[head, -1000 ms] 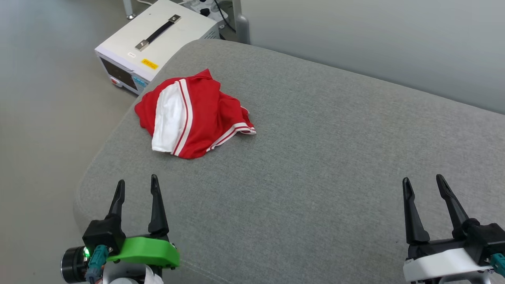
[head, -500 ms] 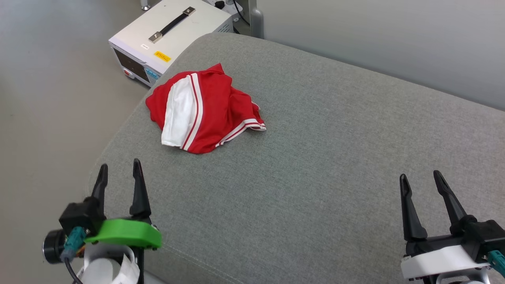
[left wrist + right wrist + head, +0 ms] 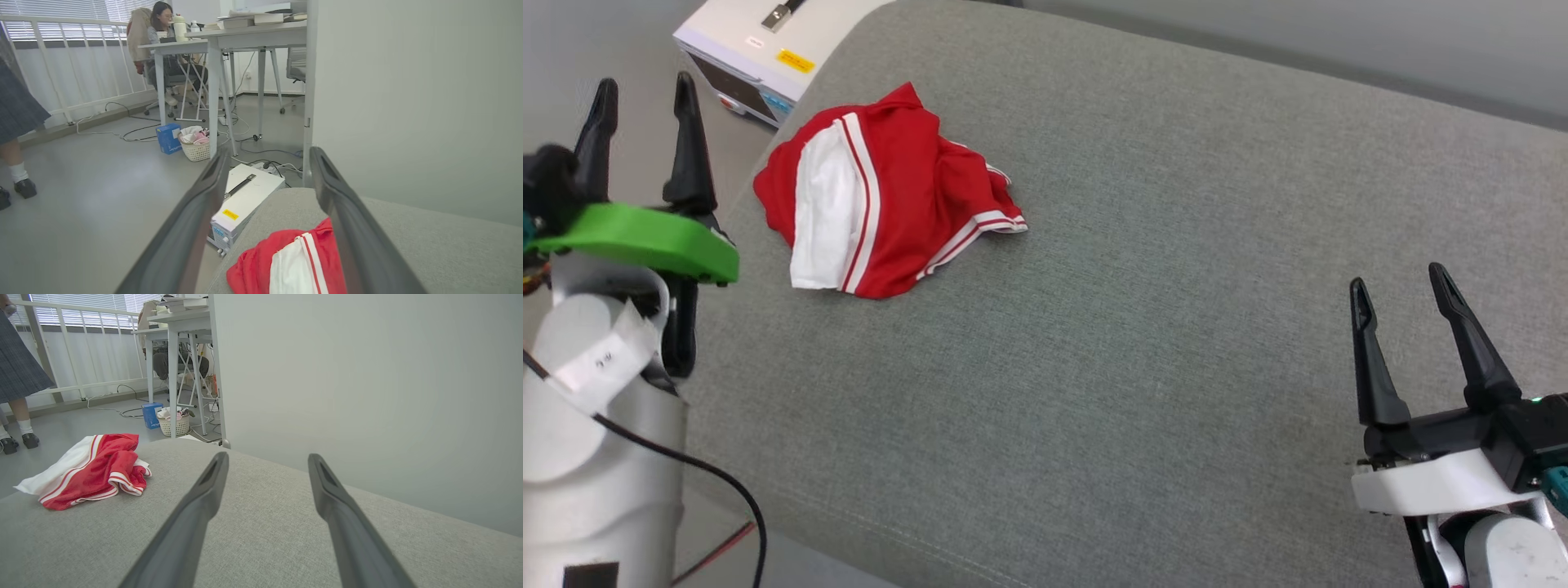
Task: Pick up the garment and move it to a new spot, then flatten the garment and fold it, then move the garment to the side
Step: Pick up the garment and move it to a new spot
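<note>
The garment (image 3: 882,204), red with a white sleeve and striped trim, lies crumpled near the far left corner of the grey cushioned surface (image 3: 1143,343). My left gripper (image 3: 643,86) is raised at the left edge, beside and short of the garment, open and holding nothing. In the left wrist view the garment (image 3: 294,261) shows low between the open fingers. My right gripper (image 3: 1398,282) hovers open over the near right of the surface, far from the garment. The right wrist view has the garment (image 3: 92,469) off to its left.
A white equipment box (image 3: 760,37) with a black handle stands on the floor just past the surface's far left corner. A grey wall (image 3: 367,384) runs behind the surface. A person's legs (image 3: 16,179), a seated person (image 3: 163,24), desks and a basket (image 3: 195,149) are farther off.
The head camera has tilted and shifted, so the whole scene has slid. My left gripper has risen and moved up the left side toward the garment's level. The garment lies as before.
</note>
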Robot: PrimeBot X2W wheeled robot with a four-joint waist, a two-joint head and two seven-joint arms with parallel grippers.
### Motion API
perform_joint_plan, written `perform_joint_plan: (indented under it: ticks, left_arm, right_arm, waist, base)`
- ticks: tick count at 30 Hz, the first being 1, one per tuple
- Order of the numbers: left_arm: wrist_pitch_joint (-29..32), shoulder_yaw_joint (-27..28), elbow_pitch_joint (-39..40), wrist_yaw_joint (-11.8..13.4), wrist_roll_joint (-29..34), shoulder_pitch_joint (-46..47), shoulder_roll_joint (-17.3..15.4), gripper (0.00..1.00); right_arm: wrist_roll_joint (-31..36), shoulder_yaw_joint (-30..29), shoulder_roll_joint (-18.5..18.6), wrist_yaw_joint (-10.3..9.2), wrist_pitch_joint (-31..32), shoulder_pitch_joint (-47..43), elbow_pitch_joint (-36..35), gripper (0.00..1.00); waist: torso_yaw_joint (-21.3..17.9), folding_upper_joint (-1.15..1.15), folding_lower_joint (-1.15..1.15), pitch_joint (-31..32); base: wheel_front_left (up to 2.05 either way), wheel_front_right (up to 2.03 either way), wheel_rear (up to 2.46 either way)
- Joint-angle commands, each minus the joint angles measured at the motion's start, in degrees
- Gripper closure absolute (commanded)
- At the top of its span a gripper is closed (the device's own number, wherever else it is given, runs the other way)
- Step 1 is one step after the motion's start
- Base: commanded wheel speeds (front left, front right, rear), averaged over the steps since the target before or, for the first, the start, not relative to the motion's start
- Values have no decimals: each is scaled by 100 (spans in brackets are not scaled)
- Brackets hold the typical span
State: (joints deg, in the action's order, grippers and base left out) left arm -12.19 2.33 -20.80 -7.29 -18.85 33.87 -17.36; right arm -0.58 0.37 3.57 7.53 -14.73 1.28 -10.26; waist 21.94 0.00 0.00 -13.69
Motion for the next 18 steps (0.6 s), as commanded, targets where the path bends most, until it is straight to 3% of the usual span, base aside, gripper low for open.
perform_joint_plan:
  ticks: [1,4,11,18]
  left_arm:
    - [239,-260,-113,-16,-196,263,-218,0]
    - [675,-735,-261,-18,-631,687,-704,0]
    - [2390,-2073,-318,-19,-2013,1338,-1697,0]
    - [3975,-3032,-381,-19,-2974,1678,-2223,0]
  right_arm:
    - [68,25,52,-4,-27,119,-74,0]
    - [51,97,105,-4,-27,226,-149,0]
    - [-95,180,248,-4,-27,345,-259,0]
    - [-185,246,321,-4,-27,437,-291,0]
  waist:
    - [-355,0,0,-411]
    - [-516,0,0,-569]
    - [-789,0,0,-842]
    - [-1017,0,0,-1092]
  base:
    - [0,0,0]
    - [0,0,0]
    - [0,0,0]
    - [0,0,0]
